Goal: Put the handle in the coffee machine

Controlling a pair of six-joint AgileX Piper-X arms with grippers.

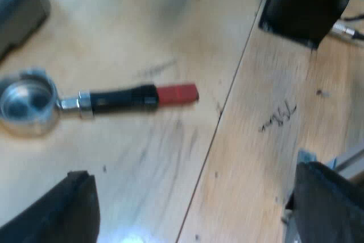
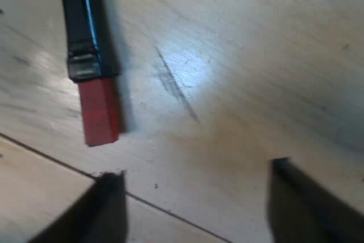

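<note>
You have the metal holder (image 1: 28, 103) lying loose on the wooden worktop (image 1: 170, 15). Its round basket (image 1: 25, 99) faces up and its dark handle (image 1: 116, 99) lies flat along the boards. The handle's red end (image 1: 177, 94) stops short of a seam (image 1: 227, 106) between two boards.

Your left end effector (image 1: 193, 211) hangs over the worktop with its two fingers (image 1: 62, 211) spread wide and nothing between them. It is apart from the holder, with the handle lying crosswise beyond the fingertips.

Your right end effector (image 2: 210, 209) is likewise spread and empty. It sits over the seam, close to the handle's tip. The red end lies just beyond one of its fingers, with bare wood showing between the two. The space between the right fingers holds only worktop.
</note>
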